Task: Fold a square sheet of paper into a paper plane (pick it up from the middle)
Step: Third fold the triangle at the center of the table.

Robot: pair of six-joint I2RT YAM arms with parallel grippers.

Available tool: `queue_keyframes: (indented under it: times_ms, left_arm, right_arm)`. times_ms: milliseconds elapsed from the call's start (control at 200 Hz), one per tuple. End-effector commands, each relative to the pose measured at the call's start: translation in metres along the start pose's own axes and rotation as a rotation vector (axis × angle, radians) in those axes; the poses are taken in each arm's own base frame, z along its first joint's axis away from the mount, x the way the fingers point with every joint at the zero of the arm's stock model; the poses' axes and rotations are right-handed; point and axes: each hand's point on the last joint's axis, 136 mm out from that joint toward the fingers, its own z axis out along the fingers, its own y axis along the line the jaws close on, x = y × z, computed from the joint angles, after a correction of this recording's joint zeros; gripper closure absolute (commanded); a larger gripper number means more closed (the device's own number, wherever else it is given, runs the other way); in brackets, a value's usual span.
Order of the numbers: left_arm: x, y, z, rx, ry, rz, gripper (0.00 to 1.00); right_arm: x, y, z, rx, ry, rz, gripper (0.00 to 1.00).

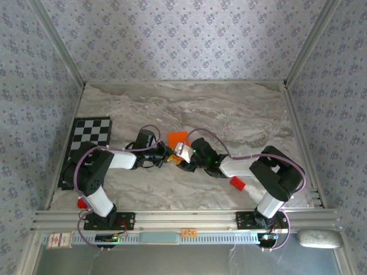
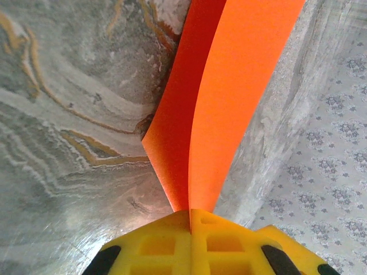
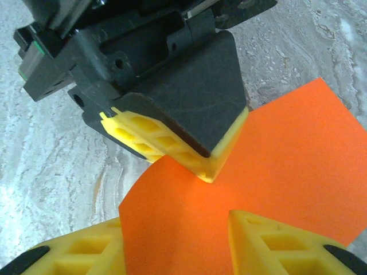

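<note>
- I log the paper [image 1: 178,138] on the middle of the table [image 1: 241,109], just behind both grippers.
- Left gripper [image 1: 166,153] is at the paper's near edge, with the sheet between its fingertips.
- Right gripper [image 1: 181,153] is just right of it, a finger on either side of the sheet.
- Mat [image 1: 90,133] lies at the table's left edge, well apart from the paper.
- Block [image 1: 237,183] sits near right, beside the right arm.

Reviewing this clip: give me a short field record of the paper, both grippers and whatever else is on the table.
paper: orange sheet of paper, curved, held between the two arms at mid-table
left gripper: shut on the sheet's edge
right gripper: jaws apart, one finger on each side of the sheet, not clamped
surface: marble-patterned table
other items: checkerboard mat at far left; small red block beside the right arm
</note>
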Motion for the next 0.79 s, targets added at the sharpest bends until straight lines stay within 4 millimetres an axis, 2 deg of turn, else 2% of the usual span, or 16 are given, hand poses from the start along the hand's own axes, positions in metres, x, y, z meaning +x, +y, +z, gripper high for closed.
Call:
queue_keyframes:
  times_ms: [0, 400, 500, 625, 695, 790]
  left_arm:
    - [0.0, -0.007, -0.001, 0.011, 0.007, 0.005, 1.0]
    - [0.0, -0.006, 0.002, 0.003, 0.009, 0.005, 1.0]
    - [0.0, -0.006, 0.002, 0.005, 0.009, 0.004, 1.0]
    - [0.0, -0.008, -0.001, 0.008, 0.001, 0.003, 1.0]
    - [-0.003, -0.006, -0.005, -0.002, -0.015, 0.001, 0.94]
    - [-0.011, -0.001, -0.019, -0.025, -0.062, 0.0, 0.79]
  right_arm:
    - [-0.017, 0.004, -0.006, -0.031, -0.049, -0.001, 0.56]
    - [-0.023, 0.007, -0.009, -0.042, -0.065, -0.002, 0.56]
    - [-0.022, 0.007, -0.008, -0.046, -0.06, -0.003, 0.63]
    - [-0.018, 0.011, -0.007, -0.07, -0.042, -0.002, 0.78]
    - [-0.017, 0.015, -0.007, -0.088, -0.037, 0.0, 0.85]
    - [-0.016, 0.019, -0.009, -0.11, -0.035, 0.016, 0.91]
